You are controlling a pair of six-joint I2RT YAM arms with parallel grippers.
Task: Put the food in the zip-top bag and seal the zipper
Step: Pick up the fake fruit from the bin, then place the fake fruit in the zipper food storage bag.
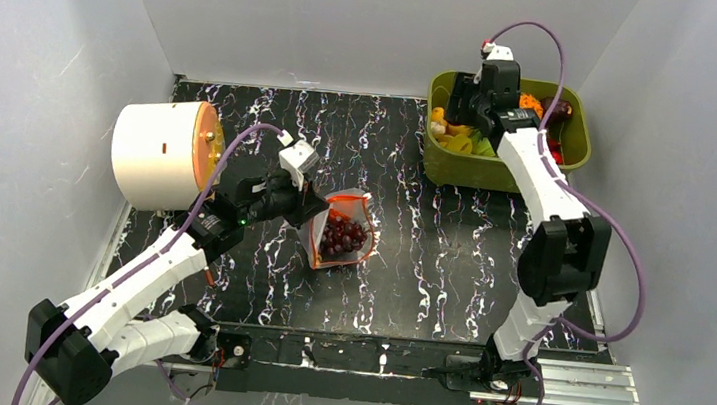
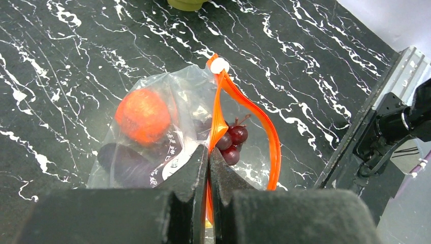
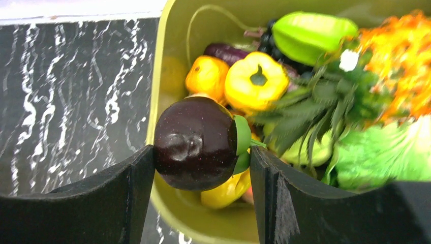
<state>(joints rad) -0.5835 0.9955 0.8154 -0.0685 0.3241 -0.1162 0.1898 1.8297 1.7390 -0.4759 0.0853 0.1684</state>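
The clear zip-top bag [image 1: 341,233] stands in the middle of the table, its orange-red zipper [image 2: 264,129] gaping open. Inside it are dark purple grapes [image 2: 231,140], an orange-red round piece [image 2: 142,116] and a dark purple piece [image 2: 124,163]. My left gripper [image 2: 209,157] is shut on the left side of the zipper strip and holds the mouth up. My right gripper [image 3: 202,157] is above the olive-green bin [image 1: 499,167], shut on a maroon round fruit [image 3: 195,144] with a green calyx. A yellow pepper [image 3: 255,81] lies in the bin.
The bin [image 3: 167,61] at the back right holds several more toys, among them green leafy pieces [image 3: 325,101] and an orange piece [image 3: 401,61]. A white cylinder with an orange face [image 1: 160,154] stands at the left. White walls close in the table.
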